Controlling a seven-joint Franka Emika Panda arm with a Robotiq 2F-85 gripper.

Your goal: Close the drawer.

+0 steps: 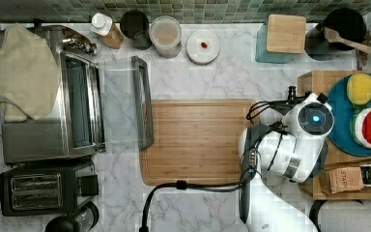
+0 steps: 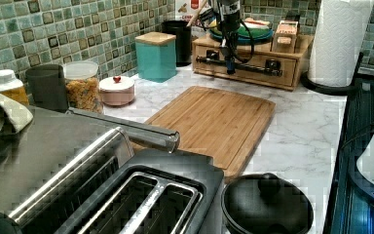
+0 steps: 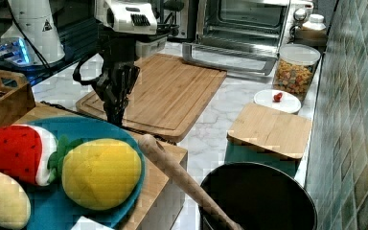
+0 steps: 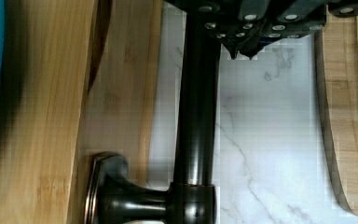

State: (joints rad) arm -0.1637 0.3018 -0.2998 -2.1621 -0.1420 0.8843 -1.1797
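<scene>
The drawer [image 2: 259, 79] is the bamboo front in the wooden stand [image 2: 202, 45], with a dark bar handle [image 2: 260, 69] across it. In the left view it sits nearly flush with the stand. The wrist view shows the drawer's top edge [image 4: 121, 93] just proud of the stand's top [image 4: 42, 121], with a thin dark gap between them. My gripper [image 4: 243, 53] points down, shut with nothing between its fingertips, on the marble side of the handle [image 4: 198, 107] and right against it. It also hangs in front of the handle as the gripper [image 2: 230, 68], and at the stand's edge [image 3: 115, 112].
A blue plate [image 1: 340, 104] of toy fruit and tea boxes [image 1: 348, 179] sit on the stand. A bamboo cutting board [image 1: 198, 140] lies on the marble beside my arm. The toaster oven door [image 1: 142, 101] hangs open. A teal canister [image 2: 156, 56] and paper towel roll [image 2: 338, 41] flank the stand.
</scene>
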